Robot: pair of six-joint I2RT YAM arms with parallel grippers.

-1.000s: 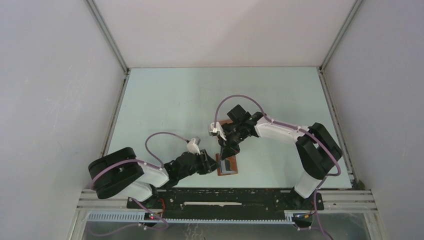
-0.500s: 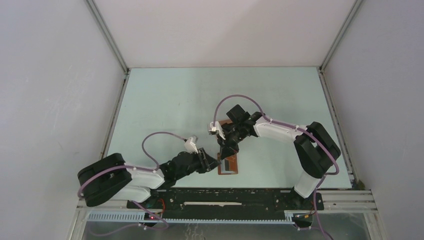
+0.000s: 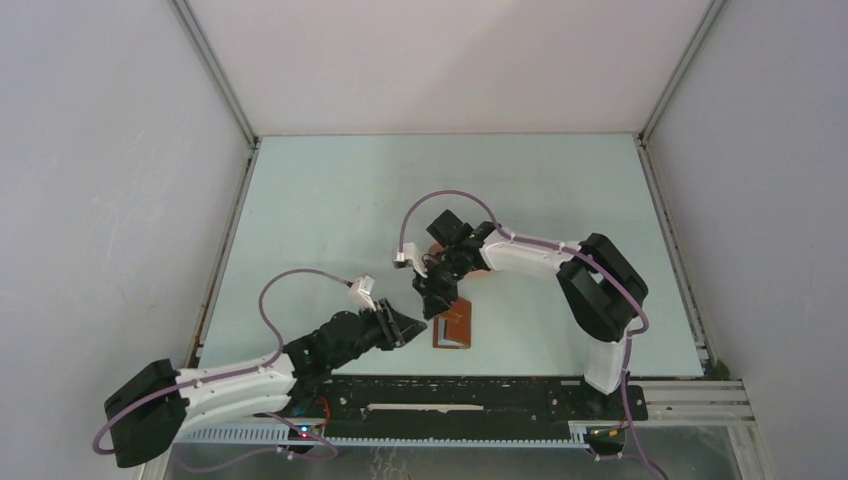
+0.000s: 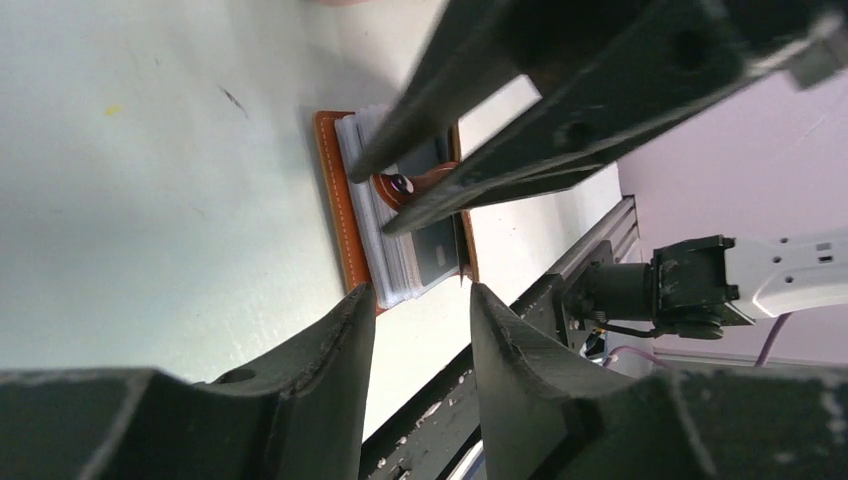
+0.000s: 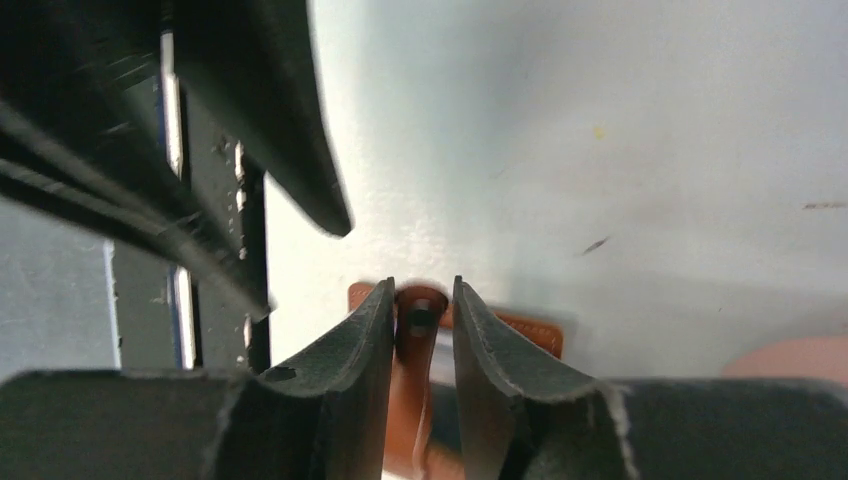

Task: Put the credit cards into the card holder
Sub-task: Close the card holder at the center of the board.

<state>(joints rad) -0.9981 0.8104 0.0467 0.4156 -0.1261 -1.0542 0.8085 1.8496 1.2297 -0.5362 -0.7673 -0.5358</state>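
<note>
Overhead view of a pale green desk (image 3: 330, 220) inside white walls, with two arms reaching in from the near edge. Reddish-brown card holder (image 3: 453, 330) flat on the desk close to that near edge, between the arms, pale pocket edges showing along one side. Right end effector (image 3: 437, 298) pointing down at the holder, fingers narrow and set either side of the snap tab (image 5: 418, 318) with its metal stud; impossible to tell whether pinching it or only very close. Left end effector (image 3: 402, 326) just beside the holder, to its left in the overhead view, low over the desk, fingers partly apart and holding nothing. Dark flat face tucked inside the holder, possibly a card, too hidden to tell. Edge of a pink tray (image 5: 800, 362) beyond the holder.
</note>
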